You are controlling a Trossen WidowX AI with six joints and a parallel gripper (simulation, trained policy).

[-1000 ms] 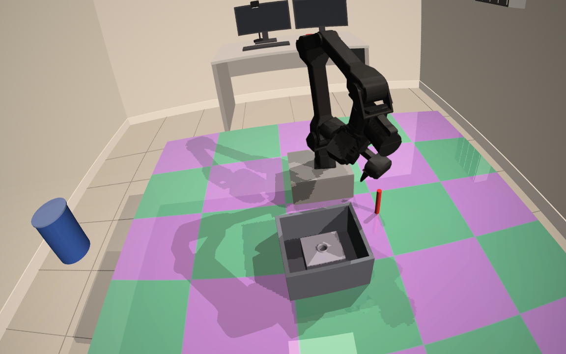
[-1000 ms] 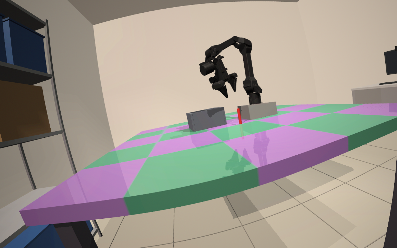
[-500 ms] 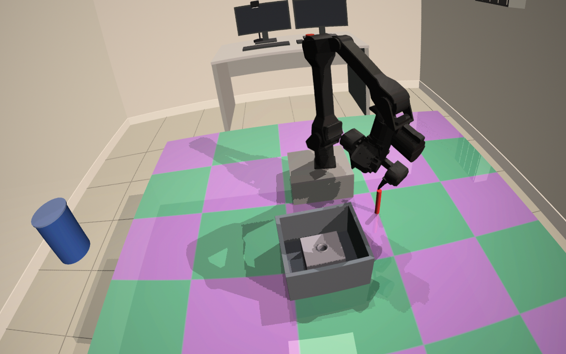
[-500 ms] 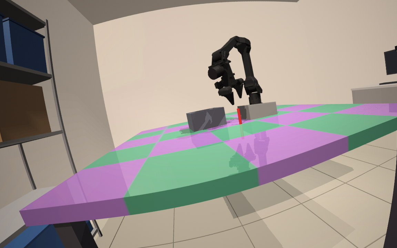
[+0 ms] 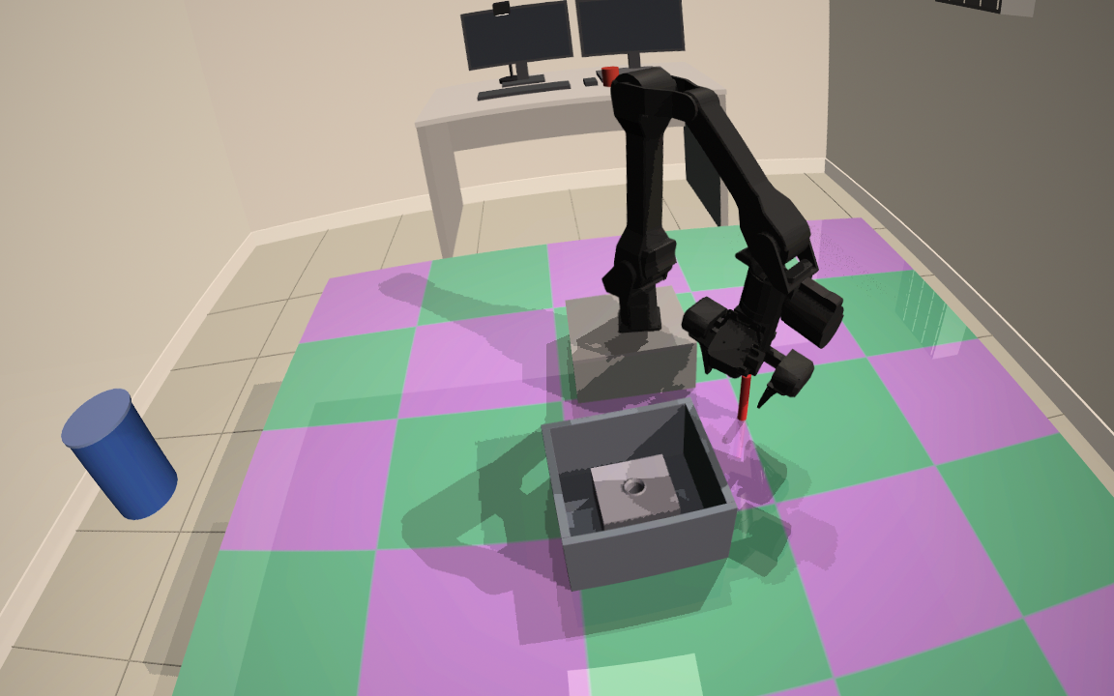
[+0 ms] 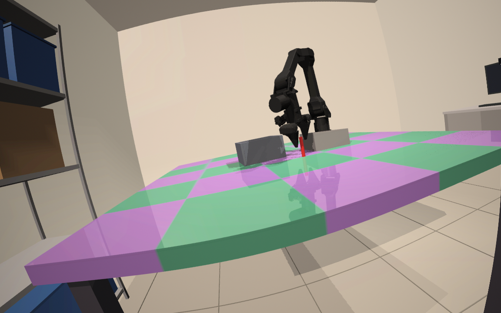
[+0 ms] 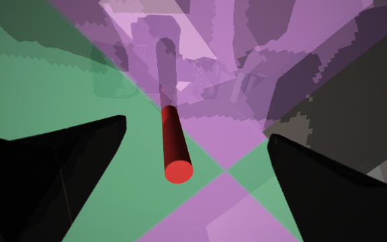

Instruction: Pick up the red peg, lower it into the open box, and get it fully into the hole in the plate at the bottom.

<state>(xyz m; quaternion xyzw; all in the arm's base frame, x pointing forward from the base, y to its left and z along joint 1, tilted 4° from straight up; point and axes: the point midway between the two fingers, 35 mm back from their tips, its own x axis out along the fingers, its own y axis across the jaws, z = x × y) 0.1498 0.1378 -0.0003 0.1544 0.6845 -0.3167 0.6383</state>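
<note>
The red peg stands upright on the table, to the right of the box in the top view. My gripper is open, low over the peg, with its fingertips around the height of the peg's top end. In the wrist view the peg shows in the gap between the fingers, closer to the left finger, touching neither. The open grey box holds the pale plate at its bottom, and the plate's round hole is empty. The gripper hides the peg's top in the top view.
The arm's beige base block stands close to the peg and behind the box. The box's raised walls stand beside the gripper. A blue cylinder is far to the left. A desk with monitors is in the background.
</note>
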